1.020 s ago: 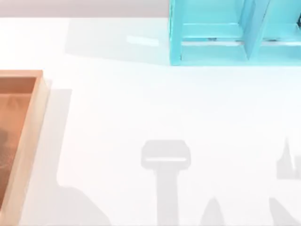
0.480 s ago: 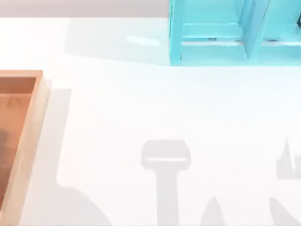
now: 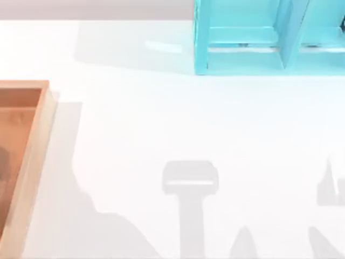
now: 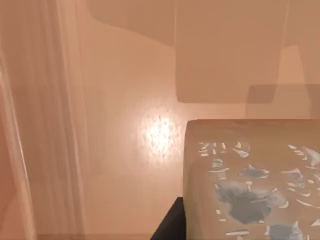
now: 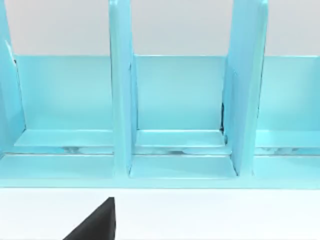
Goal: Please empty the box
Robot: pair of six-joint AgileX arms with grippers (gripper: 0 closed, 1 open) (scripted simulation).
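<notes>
A large shallow wooden box [image 3: 32, 162] with a pale rim and orange-brown floor sits at nine o'clock on the white surface [image 3: 161, 118], running off the top view's left edge. A turquoise shelf unit [image 3: 269, 43] with upright dividers stands at one o'clock, well apart from it.

The step in hand looks like getting a block out of the box. The left wrist view looks down at the glossy orange-brown floor and a tan block flecked with grey-blue patches [image 4: 250, 180]. A dark sliver of the left arm's fingers [image 4: 170, 227] shows just beside the block; whether they are open or closed cannot be told. The step probably ends with the block lifted clear of the rim.

The right wrist view faces the shelf's empty bays, with one dark tip of that arm's fingers [image 5: 95, 222] showing; their state cannot be told.
</notes>
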